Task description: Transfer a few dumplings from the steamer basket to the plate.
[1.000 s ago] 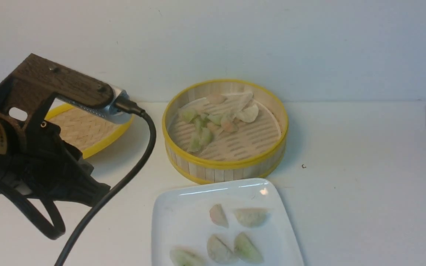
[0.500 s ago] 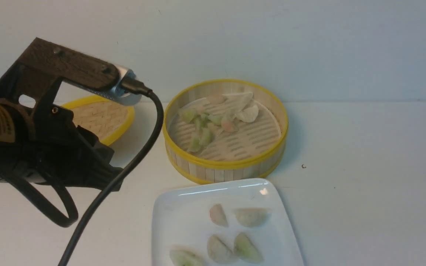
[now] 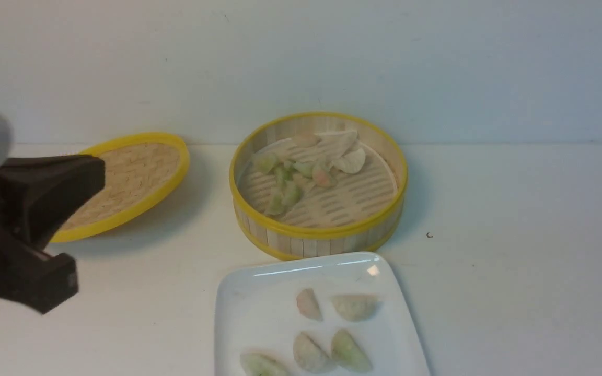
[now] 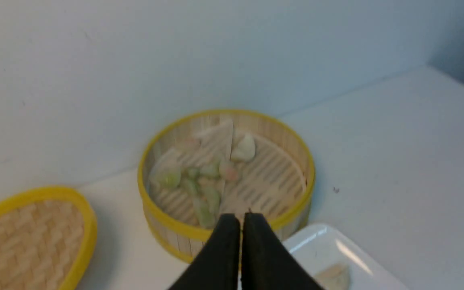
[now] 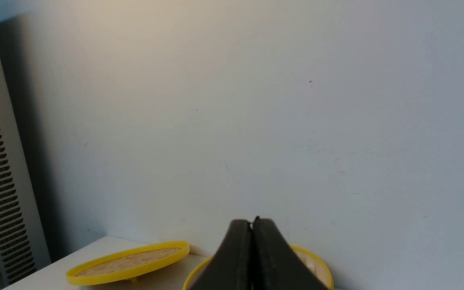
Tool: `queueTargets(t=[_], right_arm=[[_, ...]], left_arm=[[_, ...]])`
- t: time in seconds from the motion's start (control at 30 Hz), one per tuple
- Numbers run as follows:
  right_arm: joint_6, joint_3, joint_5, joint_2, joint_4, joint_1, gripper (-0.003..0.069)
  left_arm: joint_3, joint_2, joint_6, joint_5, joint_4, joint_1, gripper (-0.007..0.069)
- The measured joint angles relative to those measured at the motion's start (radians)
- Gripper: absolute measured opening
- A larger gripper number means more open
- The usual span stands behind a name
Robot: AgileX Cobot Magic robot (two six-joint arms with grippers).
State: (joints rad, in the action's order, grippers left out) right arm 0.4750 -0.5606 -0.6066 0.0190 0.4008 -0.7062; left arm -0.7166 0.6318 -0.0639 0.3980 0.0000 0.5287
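Jaws of left gripper (image 4: 241, 220) and right gripper (image 5: 252, 226) clenched, empty. Remaining dumplings (image 3: 301, 169) cluster in the steamer basket (image 3: 319, 237), forward-right of the nearer left gripper; five lie on the plate (image 3: 238, 313).

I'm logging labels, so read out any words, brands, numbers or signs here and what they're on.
No readable text anywhere.
The plate, the steamer basket, the woven lid and the wall are unmarked.
The left arm is blurred in the front view; no label shows on it.
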Motion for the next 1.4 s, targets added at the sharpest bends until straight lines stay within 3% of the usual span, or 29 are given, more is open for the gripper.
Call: queueTargets(t=[0.3,0.97,1.1,1.2,1.23,1.27,1.4], right_arm=[[0.000,0.000,0.000,0.000,0.000,0.000,-0.0014],[0.000,0.000,0.000,0.000,0.000,0.000,-0.0014],[0.000,0.000,0.000,0.000,0.000,0.000,-0.0014],[0.000,0.000,0.000,0.000,0.001,0.000,-0.0014],[0.000,0.000,0.000,0.000,0.001,0.000,-0.0014],[0.000,0.000,0.000,0.000,0.001,0.000,-0.0014],[0.000,0.000,0.000,0.000,0.001,0.000,-0.0014]], left_arm=[[0.078,-0.153,0.000,-0.060,0.000,0.000,-0.0006],[0.097,-0.165,0.013,-0.064,0.027,-0.015,-0.0006],[0.186,-0.223,0.046,-0.066,0.032,-0.110,-0.0006],[0.339,-0.358,0.095,-0.068,0.000,-0.272,-0.0006],[0.348,-0.367,0.098,-0.068,0.000,-0.272,-0.0006],[0.434,-0.448,0.129,-0.069,-0.033,-0.358,-0.0006],[0.615,-0.605,0.164,-0.066,-0.061,-0.465,-0.0006]])
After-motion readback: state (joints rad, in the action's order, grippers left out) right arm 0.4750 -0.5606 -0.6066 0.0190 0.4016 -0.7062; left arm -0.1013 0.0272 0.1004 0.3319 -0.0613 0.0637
